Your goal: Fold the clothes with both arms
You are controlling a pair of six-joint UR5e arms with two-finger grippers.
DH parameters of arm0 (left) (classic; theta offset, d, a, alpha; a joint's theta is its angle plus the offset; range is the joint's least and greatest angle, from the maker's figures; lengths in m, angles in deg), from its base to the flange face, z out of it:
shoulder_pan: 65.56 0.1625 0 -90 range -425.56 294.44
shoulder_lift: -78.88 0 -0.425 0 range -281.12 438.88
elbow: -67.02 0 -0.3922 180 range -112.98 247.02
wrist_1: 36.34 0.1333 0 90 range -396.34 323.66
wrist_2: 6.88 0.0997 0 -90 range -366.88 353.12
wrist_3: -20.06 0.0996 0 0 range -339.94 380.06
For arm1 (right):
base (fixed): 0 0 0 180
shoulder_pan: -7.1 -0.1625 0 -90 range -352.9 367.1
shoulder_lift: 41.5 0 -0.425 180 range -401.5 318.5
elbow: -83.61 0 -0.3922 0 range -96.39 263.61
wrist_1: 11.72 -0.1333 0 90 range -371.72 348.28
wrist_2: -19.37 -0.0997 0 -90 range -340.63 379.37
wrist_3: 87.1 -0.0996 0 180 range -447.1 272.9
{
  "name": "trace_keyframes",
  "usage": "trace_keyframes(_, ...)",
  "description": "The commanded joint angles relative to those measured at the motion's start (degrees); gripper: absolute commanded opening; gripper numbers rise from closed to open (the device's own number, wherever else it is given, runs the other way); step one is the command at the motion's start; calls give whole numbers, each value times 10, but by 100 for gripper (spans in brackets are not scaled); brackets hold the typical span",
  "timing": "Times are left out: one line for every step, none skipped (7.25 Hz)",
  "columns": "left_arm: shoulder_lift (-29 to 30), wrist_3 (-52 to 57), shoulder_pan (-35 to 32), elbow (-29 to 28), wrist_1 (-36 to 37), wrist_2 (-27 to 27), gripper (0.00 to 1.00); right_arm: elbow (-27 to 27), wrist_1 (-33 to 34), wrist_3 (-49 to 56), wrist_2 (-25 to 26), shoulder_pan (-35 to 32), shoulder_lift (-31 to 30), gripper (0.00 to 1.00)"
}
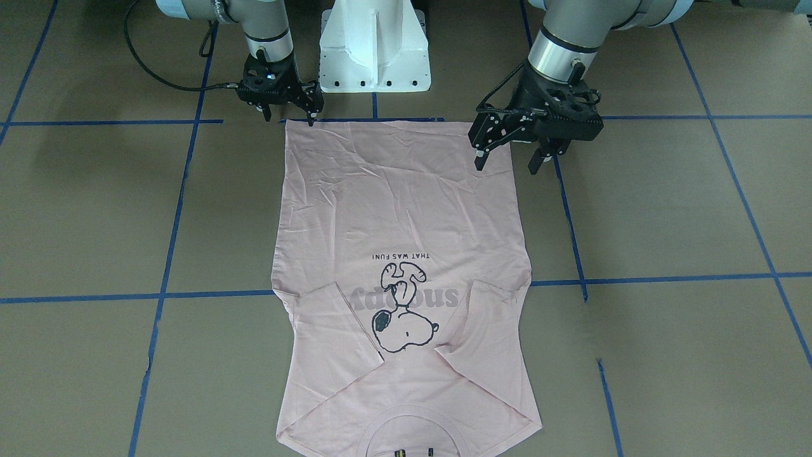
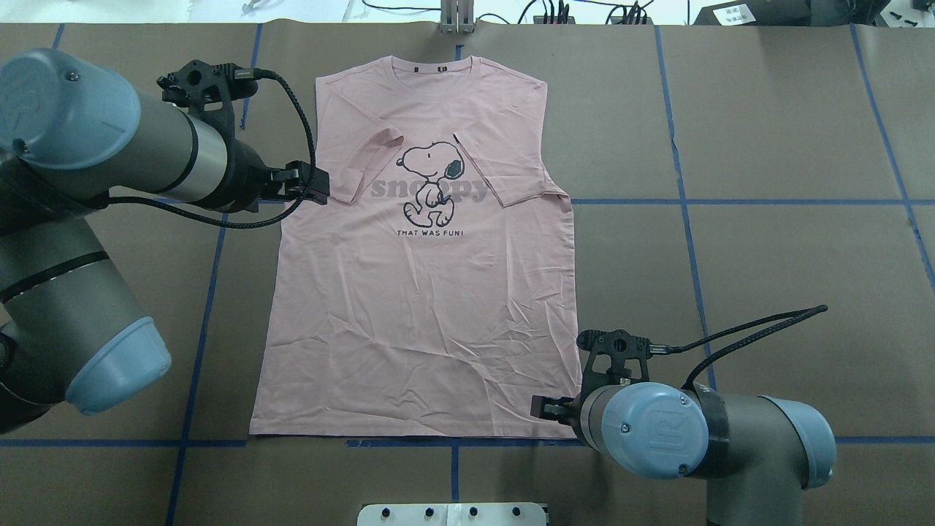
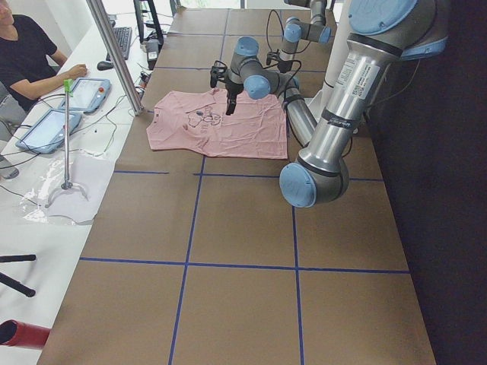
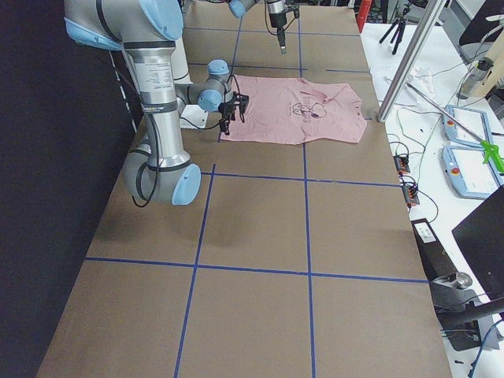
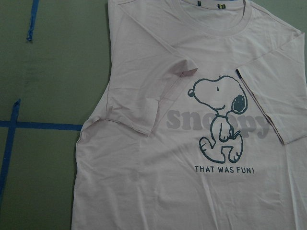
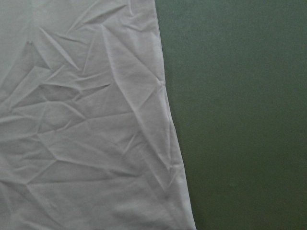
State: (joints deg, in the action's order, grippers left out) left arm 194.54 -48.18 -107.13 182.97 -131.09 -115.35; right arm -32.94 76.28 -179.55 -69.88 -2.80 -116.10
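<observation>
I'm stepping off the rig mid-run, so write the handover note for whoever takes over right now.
Left gripper: open, empty, up above the T-shirt's edge on the robot's left.
Right gripper: open, empty, low at the hem corner on the robot's right.
T-shirt: flat on the table, print up, hem toward the robot.
Done: both sleeves folded in over the chest.
Left: the body is unfolded; probably grasp the hem next.
</observation>
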Motion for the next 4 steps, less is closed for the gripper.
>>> trace_keyframes(1,-1,3,0,0,1,100,36,-56,0,3,1,-2,100)
trace_keyframes(1,-1,3,0,0,1,100,35,-57,1,2,1,-2,100)
trace_keyframes(2,-1,2,1,0,0,100,34,-57,1,2,1,-3,100)
trace_keyframes(3,-1,3,1,0,-1,100,33,-56,1,1,1,-12,100)
